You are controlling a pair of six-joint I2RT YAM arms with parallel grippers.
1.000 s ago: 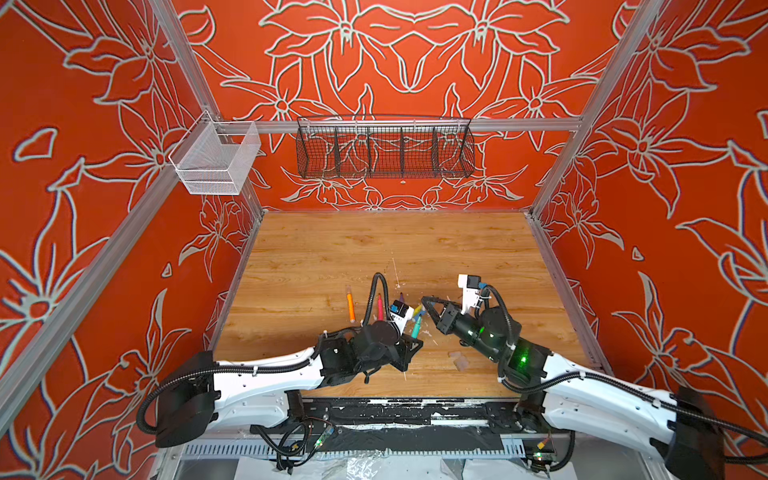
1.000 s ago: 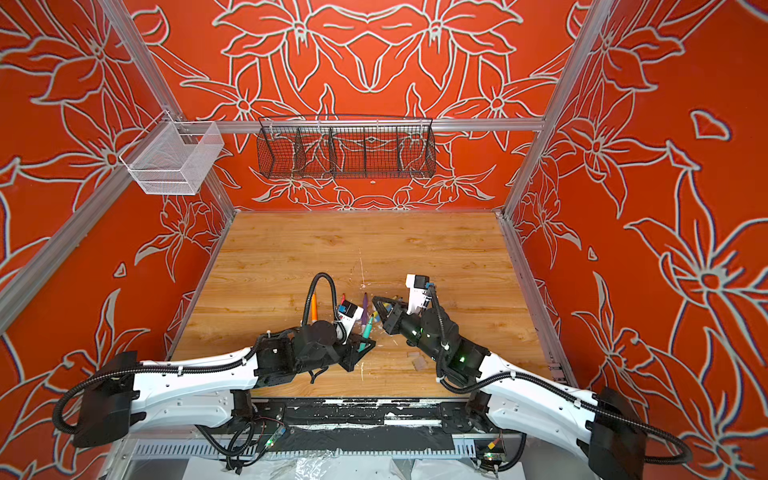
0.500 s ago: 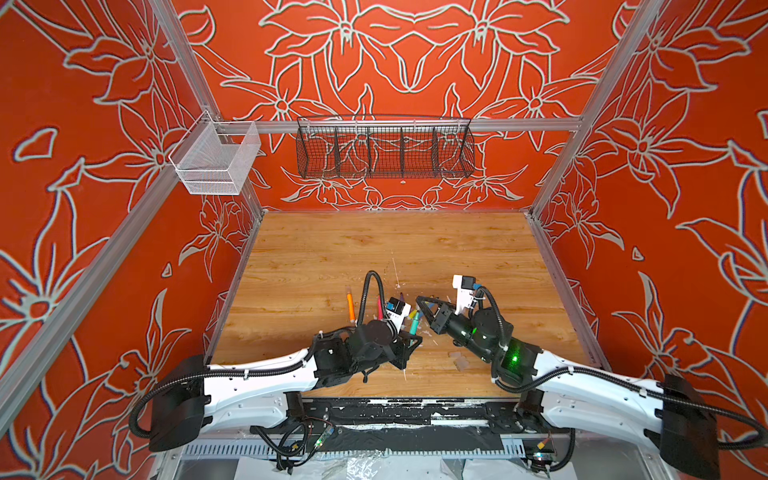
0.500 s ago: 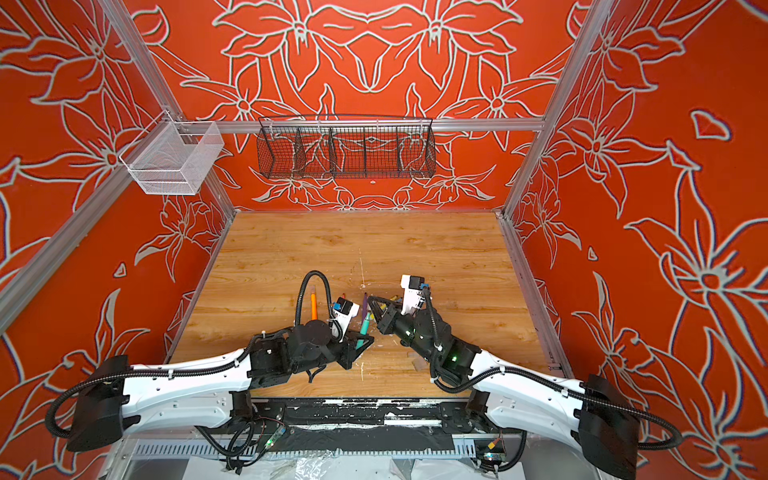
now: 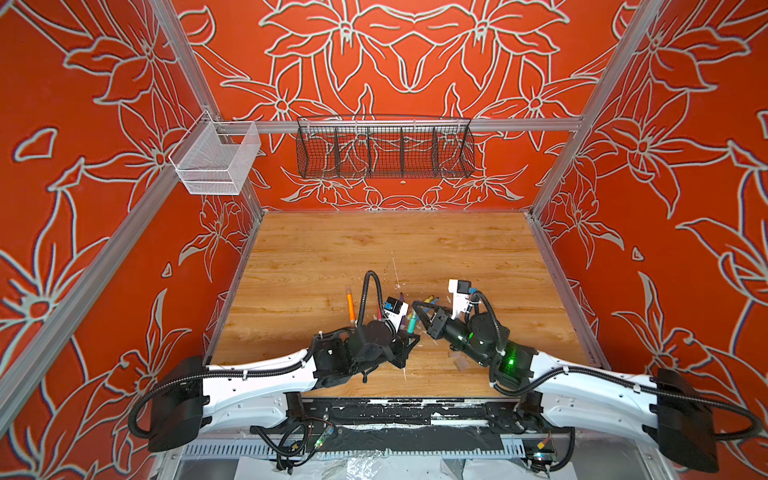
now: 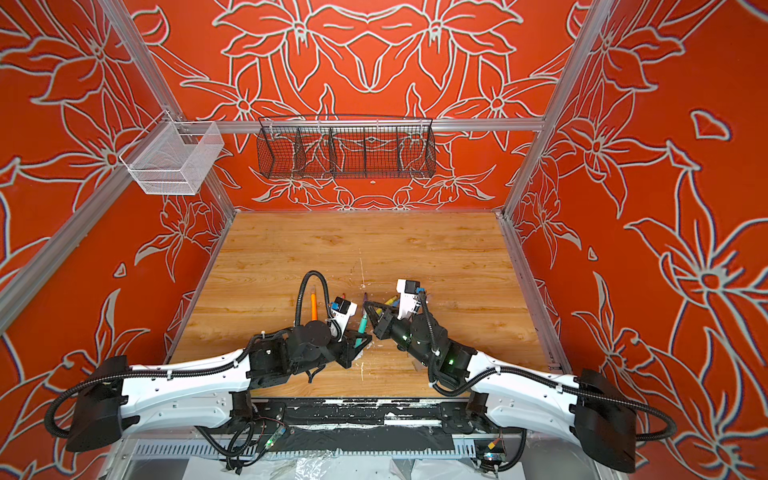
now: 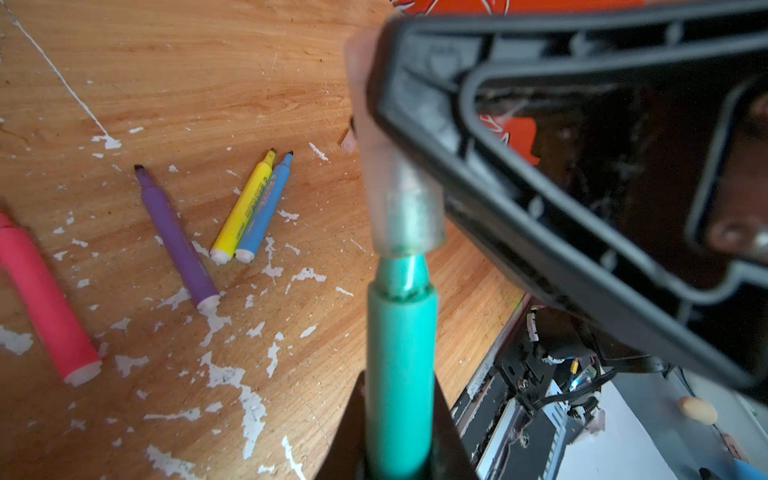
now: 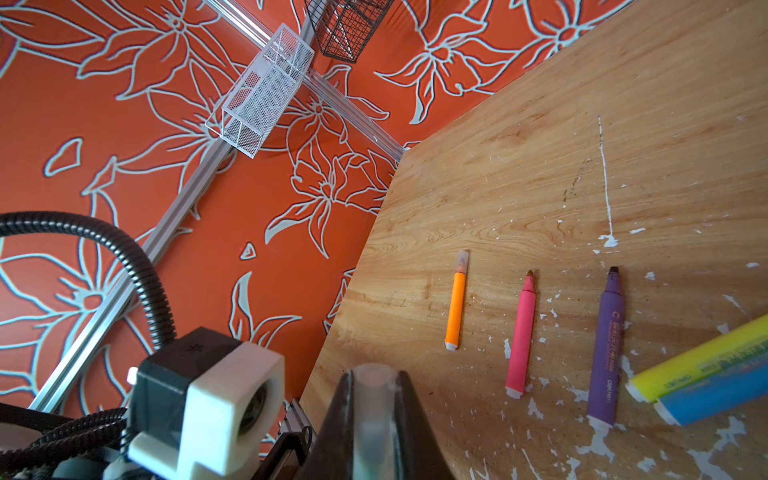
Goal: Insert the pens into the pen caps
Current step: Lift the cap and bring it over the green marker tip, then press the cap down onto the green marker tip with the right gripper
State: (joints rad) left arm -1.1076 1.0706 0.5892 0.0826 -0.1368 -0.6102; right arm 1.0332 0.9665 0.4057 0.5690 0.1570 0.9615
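Closer together now, left tool (image 5: 409, 337) grips green pen (image 7: 401, 353), right tool (image 8: 374, 432) grips clear cap (image 7: 409, 220) seemingly half-seated on its tip; next, likely a straight push home.

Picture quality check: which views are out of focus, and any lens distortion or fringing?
Left wrist view: the green pen and the clear cap over its tip, near the lens, look soft; the purple pen is sharp. Right wrist view: the clear cap between the fingers is blurred, the orange pen crisp. Both top views: frame posts splay outward, wall pattern colour-fringed at the edges.
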